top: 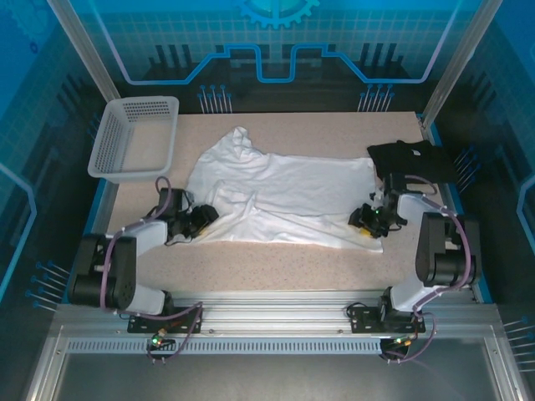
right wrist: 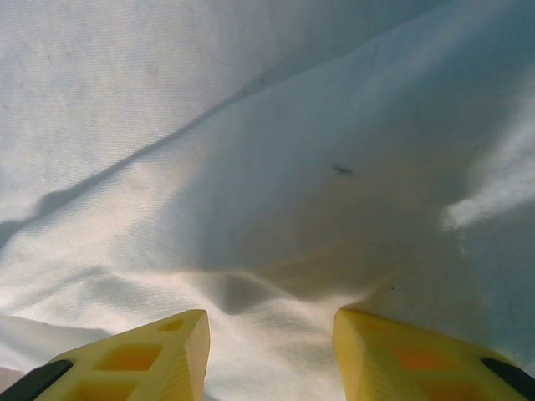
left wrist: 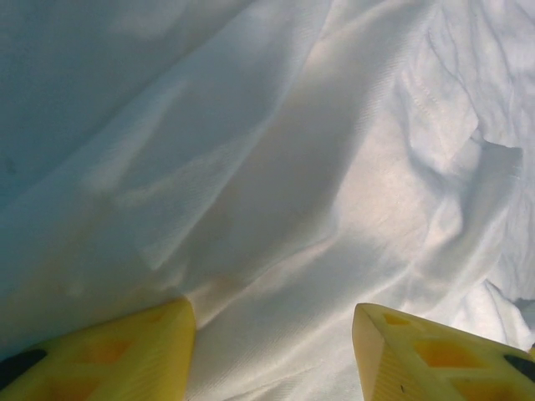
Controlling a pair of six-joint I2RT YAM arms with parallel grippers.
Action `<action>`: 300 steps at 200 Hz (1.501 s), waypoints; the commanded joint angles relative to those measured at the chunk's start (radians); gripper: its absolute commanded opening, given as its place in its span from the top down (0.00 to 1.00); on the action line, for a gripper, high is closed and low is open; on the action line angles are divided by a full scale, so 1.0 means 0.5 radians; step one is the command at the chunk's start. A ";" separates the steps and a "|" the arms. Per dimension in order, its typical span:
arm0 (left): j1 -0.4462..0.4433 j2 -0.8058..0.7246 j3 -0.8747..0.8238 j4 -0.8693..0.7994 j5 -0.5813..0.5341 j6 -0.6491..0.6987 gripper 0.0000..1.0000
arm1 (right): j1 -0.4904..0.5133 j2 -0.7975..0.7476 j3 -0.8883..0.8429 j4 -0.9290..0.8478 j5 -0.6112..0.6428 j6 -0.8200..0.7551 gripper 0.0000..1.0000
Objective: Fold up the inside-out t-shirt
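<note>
— Speckled table [top: 318, 263] carried the inside-out t-shirt [top: 284, 196], spread across its middle, probably laid out for folding. And the grippers?

— Left gripper [top: 199, 219] and right gripper [top: 369, 219] sat at its two ends, fingers spread apart, pinching nothing I could see. Wrinkles hid the hem beneath them, and the sleeves were hard to make out.
</note>
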 commanded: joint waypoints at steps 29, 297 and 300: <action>-0.020 -0.866 -0.349 -0.773 -0.158 -0.212 0.45 | -0.127 -0.436 -0.471 -0.100 -0.126 0.279 0.54; -0.115 1.028 1.723 -0.392 -0.282 0.247 0.41 | -0.045 1.050 1.454 -0.073 0.580 0.044 0.58; -0.115 1.040 1.738 -0.400 -0.284 0.250 0.41 | -0.037 1.050 1.452 -0.075 0.587 0.042 0.57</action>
